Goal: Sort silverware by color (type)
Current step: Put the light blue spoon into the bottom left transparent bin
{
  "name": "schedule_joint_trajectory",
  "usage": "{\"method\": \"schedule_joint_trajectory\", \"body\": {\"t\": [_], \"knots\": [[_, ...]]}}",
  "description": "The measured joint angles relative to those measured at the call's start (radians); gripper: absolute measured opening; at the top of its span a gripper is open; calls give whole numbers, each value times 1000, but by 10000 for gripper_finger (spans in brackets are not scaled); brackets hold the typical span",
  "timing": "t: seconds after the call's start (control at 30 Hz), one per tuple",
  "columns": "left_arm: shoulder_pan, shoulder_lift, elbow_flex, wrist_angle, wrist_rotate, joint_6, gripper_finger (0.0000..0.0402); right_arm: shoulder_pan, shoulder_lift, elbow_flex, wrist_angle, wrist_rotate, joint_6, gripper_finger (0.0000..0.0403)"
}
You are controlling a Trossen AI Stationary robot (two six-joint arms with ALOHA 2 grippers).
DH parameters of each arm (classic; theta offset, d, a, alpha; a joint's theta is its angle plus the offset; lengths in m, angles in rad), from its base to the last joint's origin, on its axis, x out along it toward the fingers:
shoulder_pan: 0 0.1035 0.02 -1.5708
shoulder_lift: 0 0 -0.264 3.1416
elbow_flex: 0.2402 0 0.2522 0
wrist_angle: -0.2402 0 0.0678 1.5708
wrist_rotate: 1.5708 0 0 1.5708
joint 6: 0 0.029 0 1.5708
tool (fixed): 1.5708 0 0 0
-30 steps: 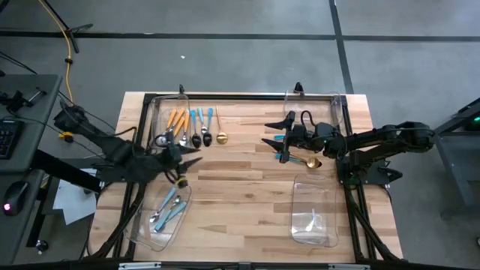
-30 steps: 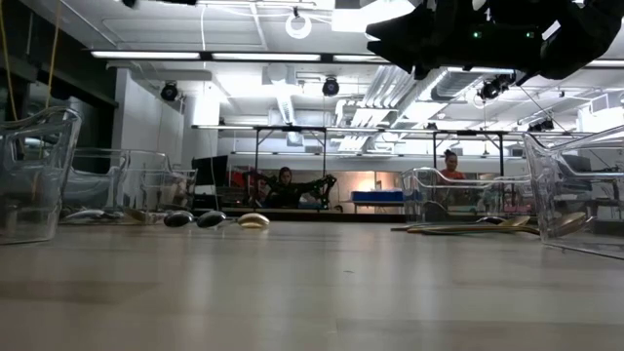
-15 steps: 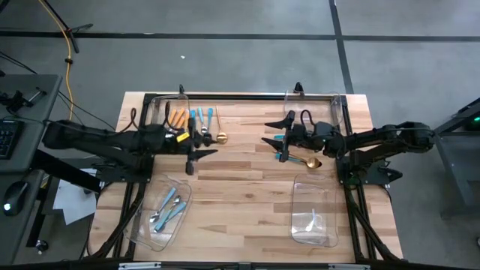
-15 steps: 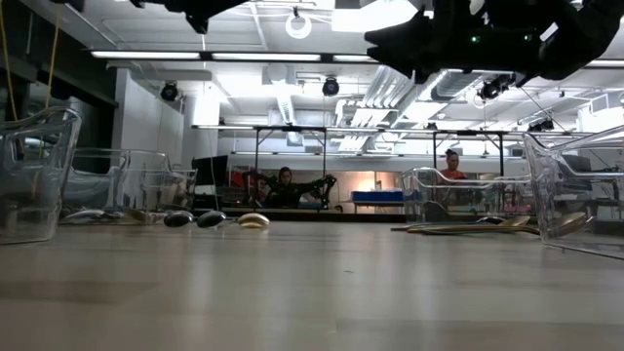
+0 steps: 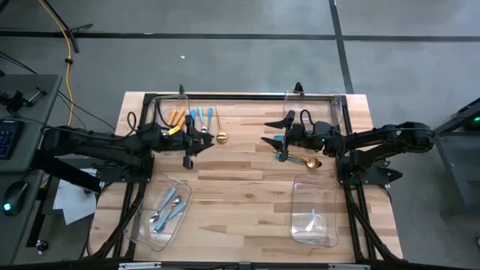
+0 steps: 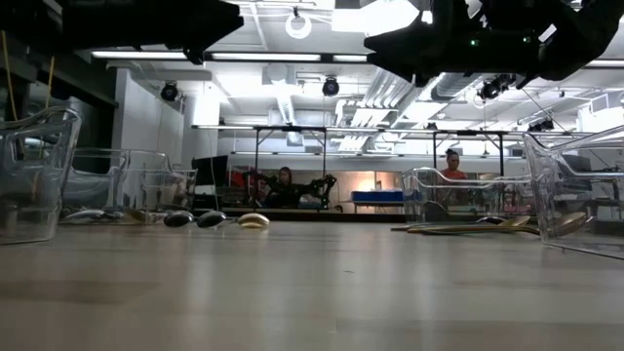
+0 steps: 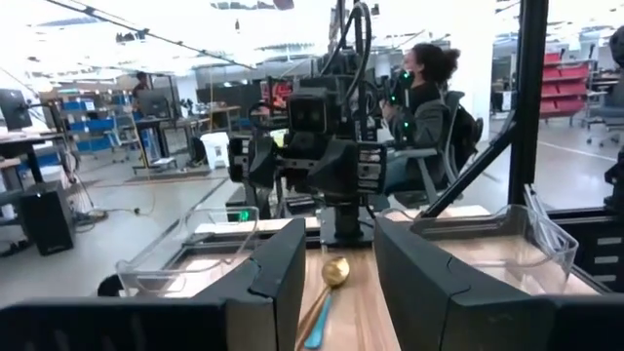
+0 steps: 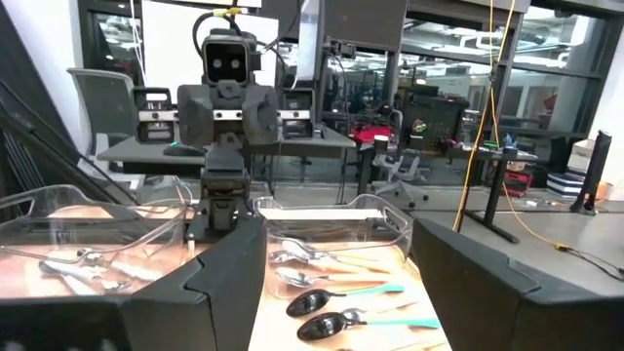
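Observation:
A row of silverware (image 5: pixel 193 126) lies flat on the table's far left: orange-handled pieces (image 5: pixel 176 118), light-blue and teal handles (image 5: pixel 196 116), and a gold spoon (image 5: pixel 221 137). In the right wrist view, two black spoons with teal handles (image 8: pixel 336 297) show in this row. My left gripper (image 5: pixel 199 144) hangs open above the table just near of the row, pointing toward the table's right (image 7: pixel 339 234). My right gripper (image 5: pixel 271 142) faces it, open and empty (image 8: pixel 336 229). Another gold spoon (image 5: pixel 311 161) lies under the right arm (image 7: pixel 334 271).
Clear plastic bins stand at the corners. The near-left bin (image 5: pixel 142 225) holds light-blue-handled pieces (image 5: pixel 169 208), and the near-right bin (image 5: pixel 300 195) holds a silver piece. Two more bins stand at the far left (image 5: pixel 156 112) and the far right (image 5: pixel 339 112). Bare wood lies in the middle (image 5: pixel 240 187).
My left gripper has shifted a little toward the far edge, still just near of the silverware row. It has turned to point toward the table's right.

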Motion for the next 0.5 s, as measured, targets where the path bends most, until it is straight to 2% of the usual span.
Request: {"method": "schedule_joint_trajectory", "body": {"t": [0.5], "knots": [[0, 0, -7, 4, -27, -1, 115, 0, 0, 0, 2, 5, -22, 243]]}}
